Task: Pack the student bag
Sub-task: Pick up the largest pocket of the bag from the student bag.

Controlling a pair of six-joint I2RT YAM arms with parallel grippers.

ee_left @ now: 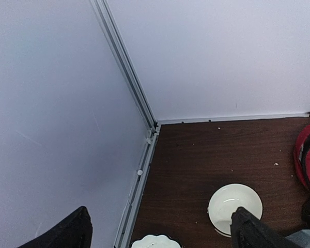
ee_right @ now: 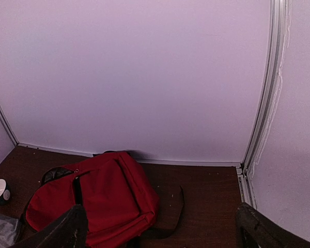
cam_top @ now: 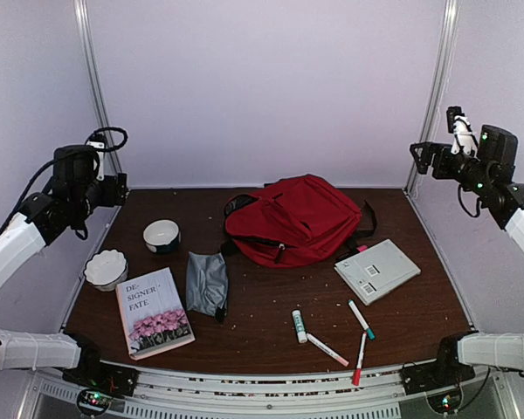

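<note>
The red bag (cam_top: 297, 218) lies at the back middle of the bench (cam_top: 262, 305), between two raised arms. The left arm (cam_top: 74, 188) hangs over the back-left corner, jaws wide apart; the right arm (cam_top: 472, 161) hangs over the back-right corner, jaws wide too. A pouch (cam_top: 207, 281), book (cam_top: 155, 312), bowls (cam_top: 162, 234) and pens (cam_top: 361, 319) lie nearer.

A red student bag (cam_top: 297, 218) trimmed in black is pictured — grey pouch (cam_top: 207, 282), white book (cam_top: 155, 312) patterned with pink flowers, dark brown wood-grained table (cam_top: 262, 305).
</note>
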